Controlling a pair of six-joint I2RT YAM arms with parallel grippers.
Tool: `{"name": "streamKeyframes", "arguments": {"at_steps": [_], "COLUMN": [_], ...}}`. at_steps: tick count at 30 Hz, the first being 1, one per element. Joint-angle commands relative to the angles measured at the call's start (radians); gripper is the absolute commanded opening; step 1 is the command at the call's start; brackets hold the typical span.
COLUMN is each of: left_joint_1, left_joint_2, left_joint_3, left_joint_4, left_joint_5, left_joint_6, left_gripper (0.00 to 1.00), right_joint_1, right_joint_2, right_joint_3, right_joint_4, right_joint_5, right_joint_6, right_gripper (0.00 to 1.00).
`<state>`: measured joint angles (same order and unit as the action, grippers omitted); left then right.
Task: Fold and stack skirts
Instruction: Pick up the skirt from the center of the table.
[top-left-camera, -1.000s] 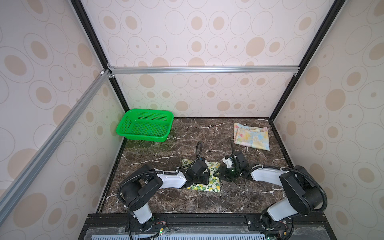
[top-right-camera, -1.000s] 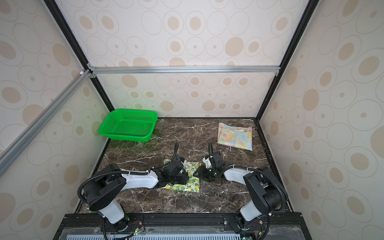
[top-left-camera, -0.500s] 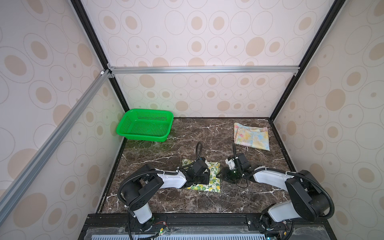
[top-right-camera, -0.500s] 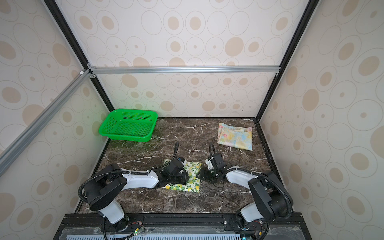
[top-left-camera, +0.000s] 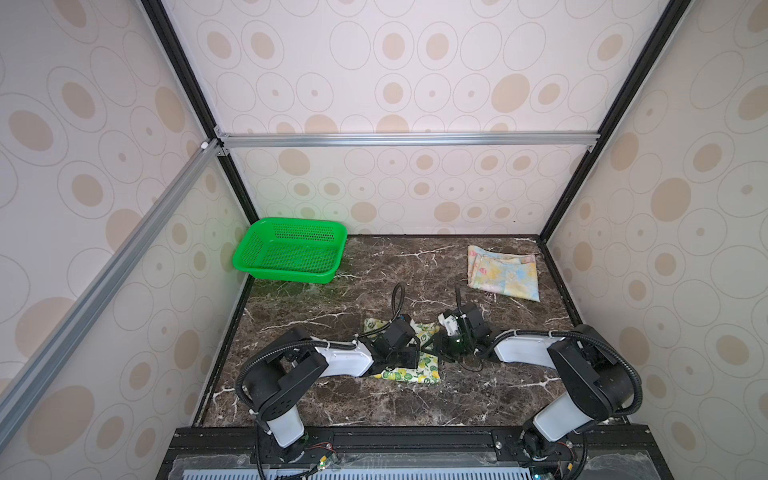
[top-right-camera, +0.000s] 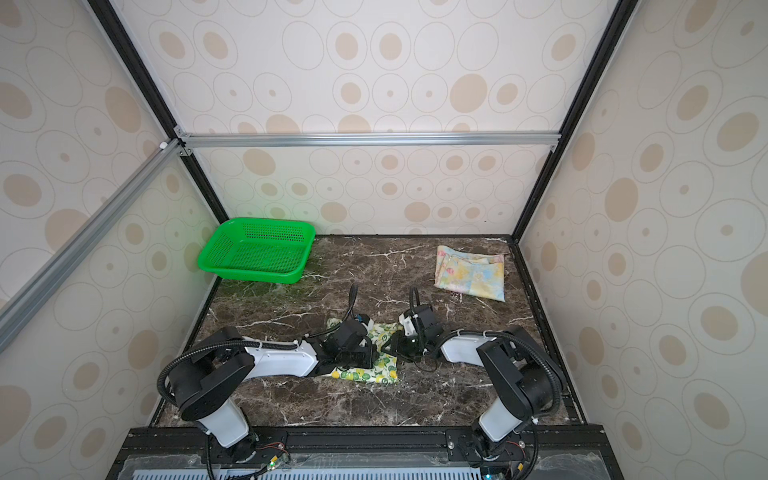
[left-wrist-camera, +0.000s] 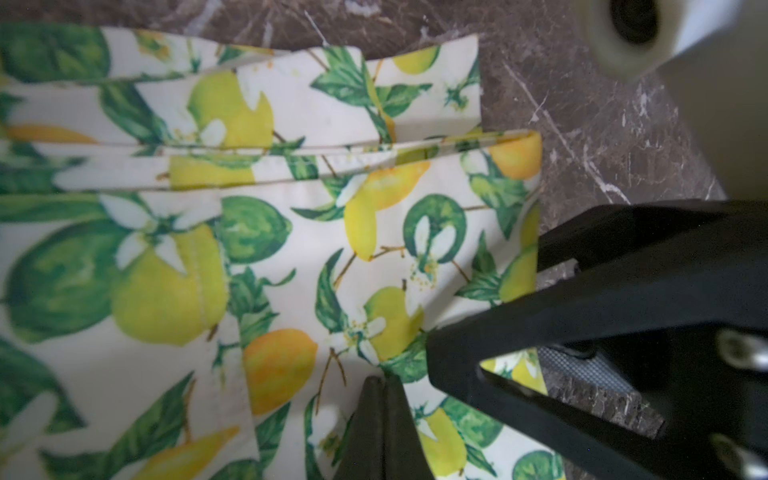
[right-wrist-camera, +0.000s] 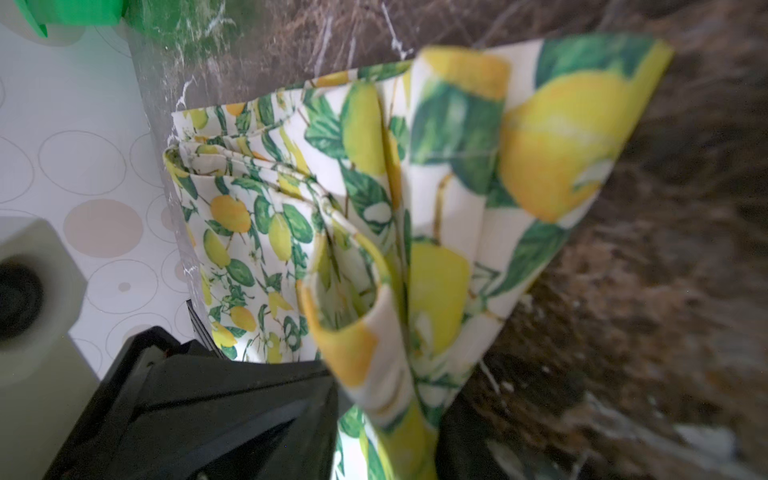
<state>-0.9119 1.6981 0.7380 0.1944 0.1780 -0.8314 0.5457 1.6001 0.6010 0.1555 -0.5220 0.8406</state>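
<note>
Near the front middle of the dark marble tabletop (top-left-camera: 374, 399), between the two arms, the lemon-print skirt (top-left-camera: 426, 365) is seen folded into a small packet. The edge toward the right arm is bunched and raised off the surface. That raised fold sits between the still closing jaws of the right gripper (right-wrist-camera: 386, 415) (in the right wrist view the cloth runs straight down between the black fingers). On the top layer of the same skirt the left gripper (left-wrist-camera: 384, 390) is set down with its fingers fully together. Their joined tip is pressed against the print, and whether any cloth is pinched between them cannot be told. The two grippers are seen close beside each other over that edge of the skirt. The pastel floral skirt (top-left-camera: 503, 272) is laid folded and flat at the far right corner, well apart from both arms. The green basket (top-left-camera: 286, 276) is placed at the far left corner, by the wall.
</note>
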Motion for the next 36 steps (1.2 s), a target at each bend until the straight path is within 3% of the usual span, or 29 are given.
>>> {"name": "streamKeyframes", "arguments": {"at_steps": [1,4,7,9,14,22,36], "left_joint_1": [-0.007,-0.007,-0.007,-0.007,-0.007,0.034,0.155], "left_joint_2": [0.025,0.020,0.014,0.012,-0.002,-0.103,-0.335], "left_joint_3": [0.016,0.015,0.011,0.008,0.008,0.024,-0.035], "left_joint_4": [-0.018,-0.023,-0.023,-0.021,-0.033,-0.132,-0.218], "left_joint_5": [0.005,0.002,-0.003,-0.004,-0.017,-0.097,-0.222], "left_joint_6": [-0.008,-0.007,-0.008,-0.010,-0.009,0.010,0.046], "left_gripper": [0.00,0.00,0.00,0.00,0.00,0.00,0.00], "right_joint_1": [0.012,0.013,0.022,0.027,0.028,0.007,-0.211], "right_joint_2": [0.063,0.057,0.048,0.050,0.068,-0.011,0.036], "right_joint_3": [-0.043,-0.031,-0.013,-0.005,0.040,0.225,0.517], "right_joint_4": [-0.095,-0.116,-0.162,-0.180,-0.223,-0.481,-0.702], "right_joint_5": [0.070,0.077,0.109,0.128,0.131,0.171,0.119], "right_joint_6": [0.024,0.017,-0.003,-0.012,-0.043,-0.190,-0.455], "right_gripper": [0.26,0.25,0.36,0.35,0.00,0.00,0.00]}}
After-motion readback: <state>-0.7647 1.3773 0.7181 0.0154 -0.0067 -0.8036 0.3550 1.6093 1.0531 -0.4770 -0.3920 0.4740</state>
